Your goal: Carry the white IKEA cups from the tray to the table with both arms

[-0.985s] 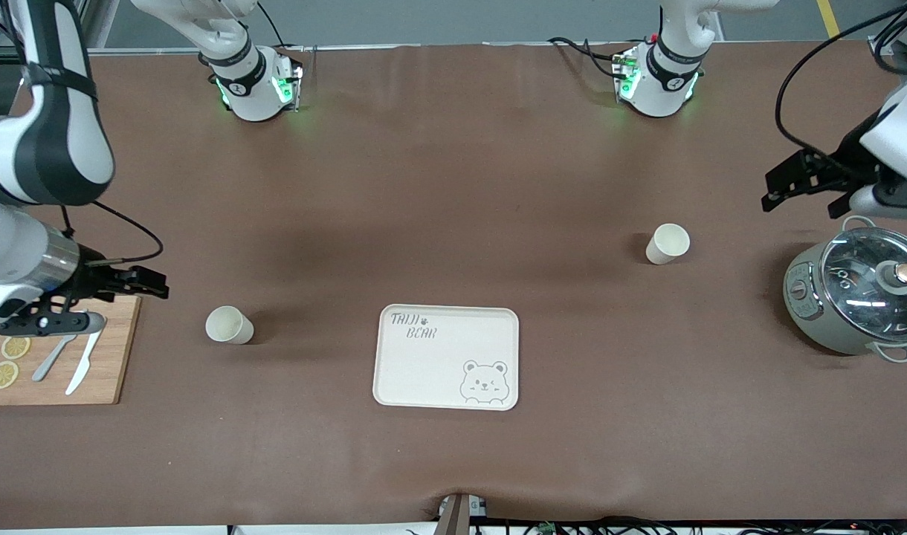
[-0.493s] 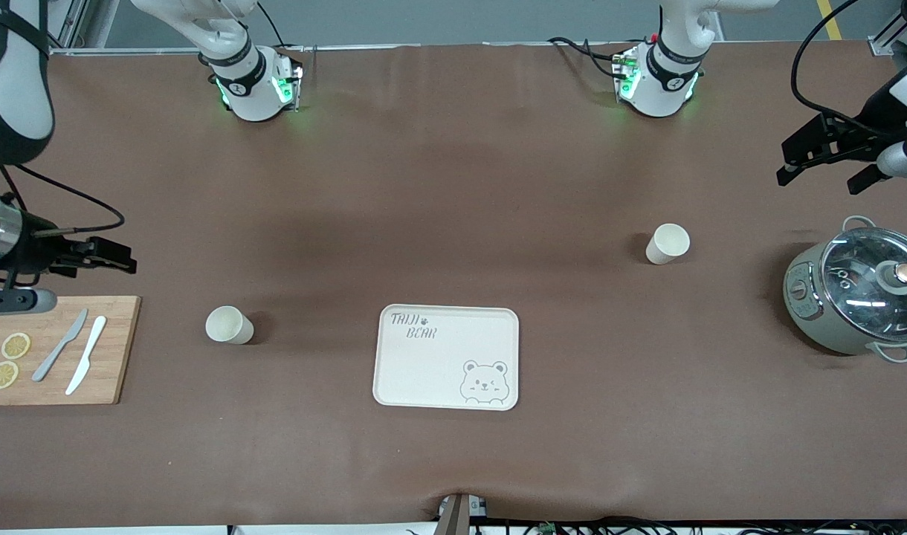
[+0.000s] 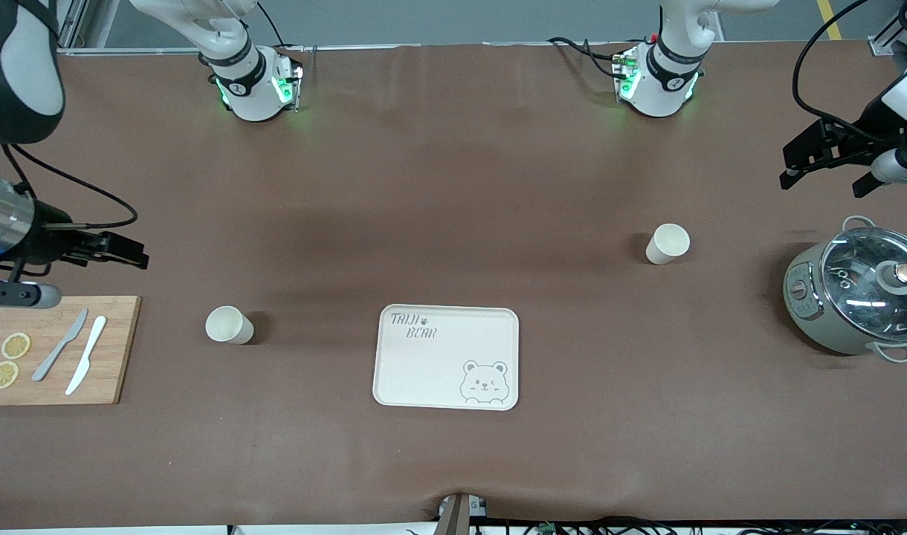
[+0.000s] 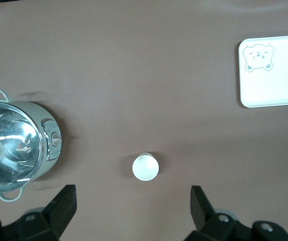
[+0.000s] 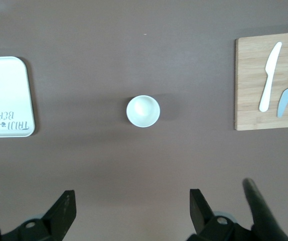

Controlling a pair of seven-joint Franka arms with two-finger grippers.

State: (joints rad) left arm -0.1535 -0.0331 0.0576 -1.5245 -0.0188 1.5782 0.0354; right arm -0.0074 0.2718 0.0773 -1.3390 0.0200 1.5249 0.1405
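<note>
Two white IKEA cups stand upright on the brown table. One cup (image 3: pixel 229 325) is toward the right arm's end, between the cutting board and the tray; the right wrist view shows this cup (image 5: pixel 143 111) from above. The other cup (image 3: pixel 667 244) is toward the left arm's end and shows in the left wrist view as a round rim (image 4: pixel 145 167). My right gripper (image 3: pixel 134 253) hangs open and empty over bare table by the board (image 5: pixel 131 197). My left gripper (image 3: pixel 825 184) hangs open and empty over bare table beside the pot (image 4: pixel 132 196).
A cream bear-printed tray (image 3: pixel 439 371) lies mid-table, nearer the camera than both cups. A grey-green pot with a glass lid (image 3: pixel 855 297) stands at the left arm's end. A wooden cutting board (image 3: pixel 119 349) with two knives and lemon slices lies at the right arm's end.
Both grippers have moved away from the front camera: the right one off the cutting board, the left one away from the pot. Cups and tray have not moved.
</note>
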